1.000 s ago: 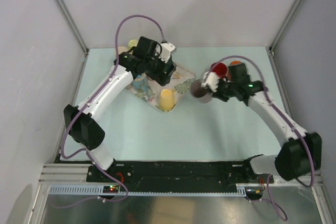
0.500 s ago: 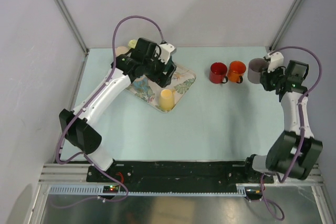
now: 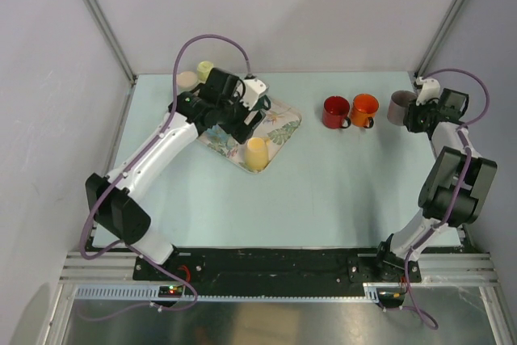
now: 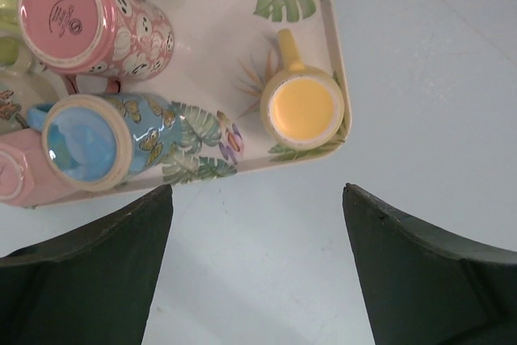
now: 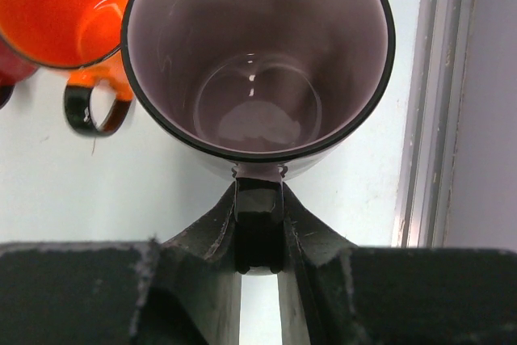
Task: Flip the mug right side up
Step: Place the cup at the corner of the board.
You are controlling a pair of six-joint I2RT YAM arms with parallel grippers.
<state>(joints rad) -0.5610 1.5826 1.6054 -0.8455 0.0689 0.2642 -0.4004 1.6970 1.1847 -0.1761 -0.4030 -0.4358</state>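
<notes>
Swung out within the last second from the middle of the table [image 3: 323, 191] to its far right corner, with the purple mug [image 3: 397, 105] carried along in the right gripper [image 3: 415, 111]. From the right wrist view: jaws pinched almost fully together on the mug's handle, mouth facing up, nothing inside except a reflection. Cannot tell whether the base already rests on the surface. Placed just beside the orange mug [image 3: 365, 107], with the red mug [image 3: 335, 111] next along the far edge; both upright, the orange one plainly empty.

To finish well: lower straight down, keep the rim level, stay clear of the orange mug's handle, release only with the base flat on the surface, then draw back along the line of the handle.

Left gripper [image 4: 257, 199] spread wide, holding nothing, hanging just off the edge of the leaf-print tray [image 4: 218, 46]. On the tray: yellow mug [image 4: 303, 109] at the near corner, pink mug [image 4: 93, 18] and blue mug [image 4: 97, 139] further in, all apparently bottom up.
</notes>
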